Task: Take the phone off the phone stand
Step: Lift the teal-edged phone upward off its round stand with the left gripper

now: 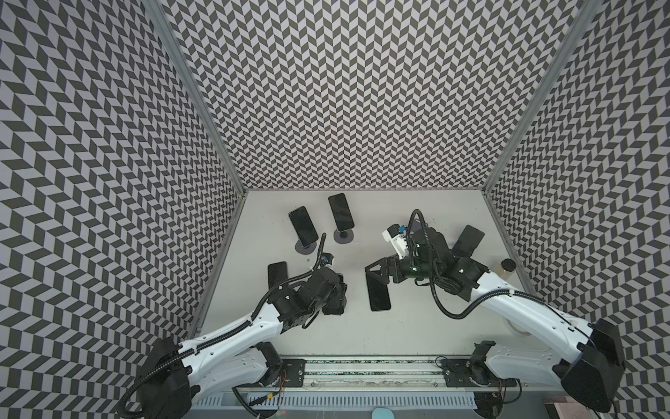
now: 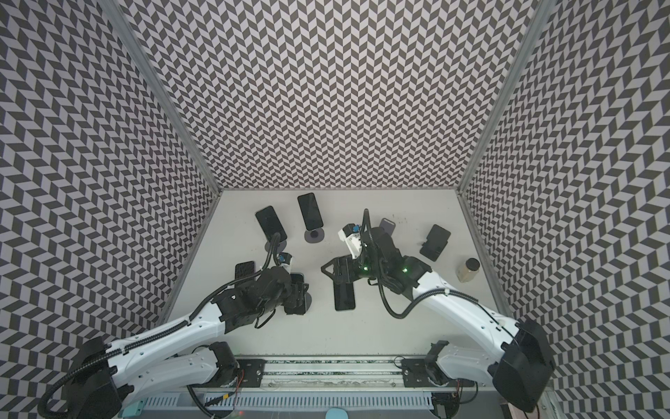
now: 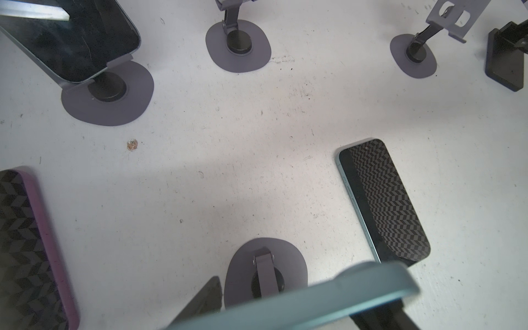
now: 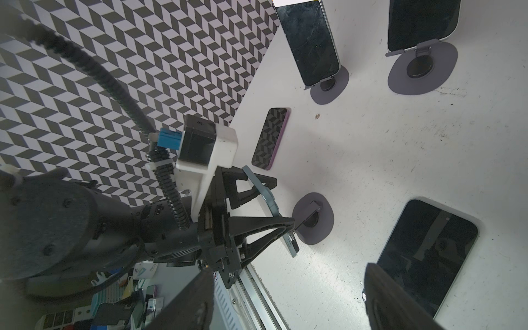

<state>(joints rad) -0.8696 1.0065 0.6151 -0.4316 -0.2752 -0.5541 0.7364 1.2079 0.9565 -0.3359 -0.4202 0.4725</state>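
**Left gripper (image 4: 276,201) clamped on the teal phone (image 3: 328,285), stand just below**

The left gripper's jaws are closed across the teal phone's long edges, toward the near-left part of the tabletop (image 1: 326,333). The phone hangs tilted over its grey phone stand (image 3: 243,257). Its lower end sits close by the cradle lip, and I cannot tell whether it is clear of it.

My reading is that the grasp is made and lift-off is the step in hand. The next move calls for raising the phone up and away along the cradle's slope, so the lip does not catch and drag the light stand. After that it needs laying on bare tabletop.

The right gripper (image 1: 373,270) hovers mid-table, jaws apart and empty, over a flat phone (image 1: 379,295). A purple-cased phone (image 4: 271,137) lies by the left edge. Toward the far-left corner, two more phones (image 1: 303,226) (image 1: 340,211) lean on matching stands.

No brand, label or writing is readable anywhere.
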